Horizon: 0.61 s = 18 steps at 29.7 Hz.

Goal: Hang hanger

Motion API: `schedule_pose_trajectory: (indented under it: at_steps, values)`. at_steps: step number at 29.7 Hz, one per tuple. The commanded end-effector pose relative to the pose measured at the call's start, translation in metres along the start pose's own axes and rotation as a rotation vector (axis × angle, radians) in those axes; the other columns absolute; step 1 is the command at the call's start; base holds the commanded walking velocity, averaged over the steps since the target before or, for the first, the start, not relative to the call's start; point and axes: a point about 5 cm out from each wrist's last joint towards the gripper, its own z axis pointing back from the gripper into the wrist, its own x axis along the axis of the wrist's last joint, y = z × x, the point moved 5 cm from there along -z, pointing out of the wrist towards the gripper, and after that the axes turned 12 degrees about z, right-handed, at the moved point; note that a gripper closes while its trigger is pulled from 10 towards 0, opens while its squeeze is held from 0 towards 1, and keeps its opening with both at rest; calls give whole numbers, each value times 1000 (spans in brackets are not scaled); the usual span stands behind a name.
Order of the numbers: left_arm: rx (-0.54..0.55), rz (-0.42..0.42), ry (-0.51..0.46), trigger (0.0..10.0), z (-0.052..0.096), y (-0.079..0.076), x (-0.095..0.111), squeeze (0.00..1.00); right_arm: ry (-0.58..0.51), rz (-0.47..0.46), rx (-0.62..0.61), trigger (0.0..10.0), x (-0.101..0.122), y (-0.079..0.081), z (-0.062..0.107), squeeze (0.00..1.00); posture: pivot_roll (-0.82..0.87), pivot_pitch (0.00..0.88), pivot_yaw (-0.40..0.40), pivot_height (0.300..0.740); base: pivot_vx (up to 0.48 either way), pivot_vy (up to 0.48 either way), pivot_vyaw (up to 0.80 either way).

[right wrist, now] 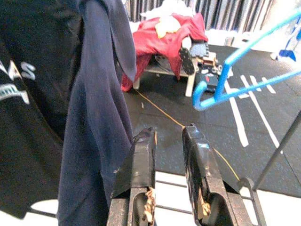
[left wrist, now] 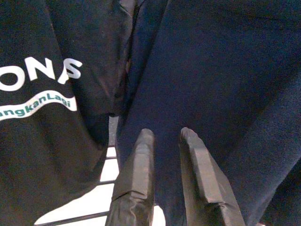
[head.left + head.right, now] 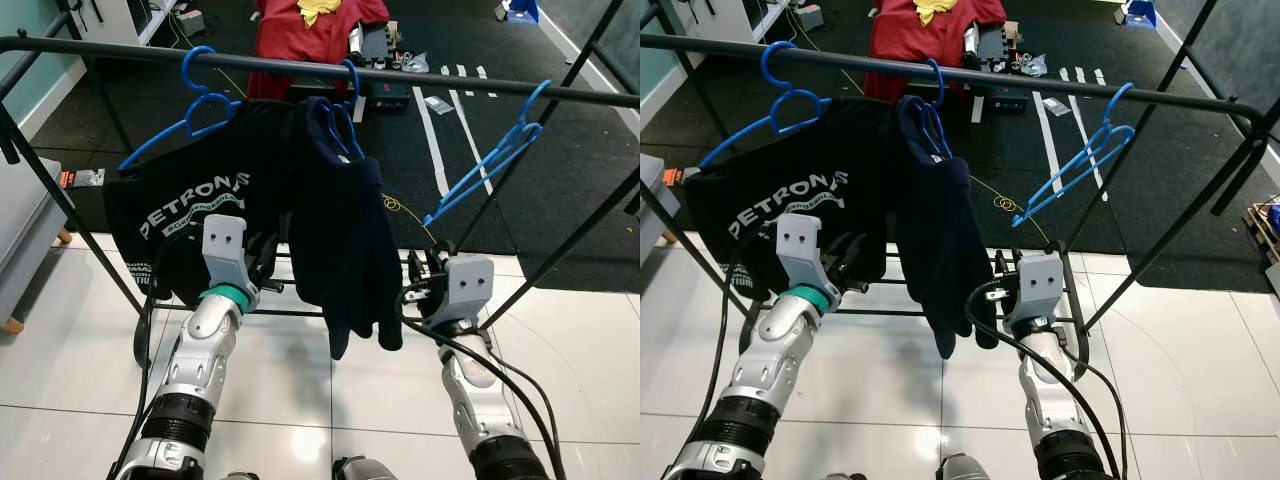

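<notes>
Empty blue hanger (image 3: pixel 487 160) hooked on rail (image 3: pixel 450 82), right of frame, tilted. Both grippers, left (image 2: pixel 162 141) and right (image 1: pixel 169 136), slightly parted, gripping nothing. Risk: bumping navy garment (image 3: pixel 345 240) dislodges hangers.

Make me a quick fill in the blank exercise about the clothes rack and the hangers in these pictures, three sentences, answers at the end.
1. All three hangers on the rack rail are coloured ____.
2. The bare hanger hangs on the robot's ____ side.
3. The black T-shirt carries lettering coloured ____.

Missing words: blue; right; white
</notes>
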Motion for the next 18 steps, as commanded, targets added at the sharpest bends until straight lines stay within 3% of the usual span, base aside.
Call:
schedule_pose_trajectory:
  at_steps: [1,18]
  values:
    - [-1,5,11,10000,3,1,-4,0,-6,-8,0,10000,2,0,-1,0,-101,26,24,740,244,0,0]
    - [-23,19,-3,10000,6,-2,-1,0,-15,-3,2,10000,6,2,-1,0,-92,6,12,740,333,0,0]
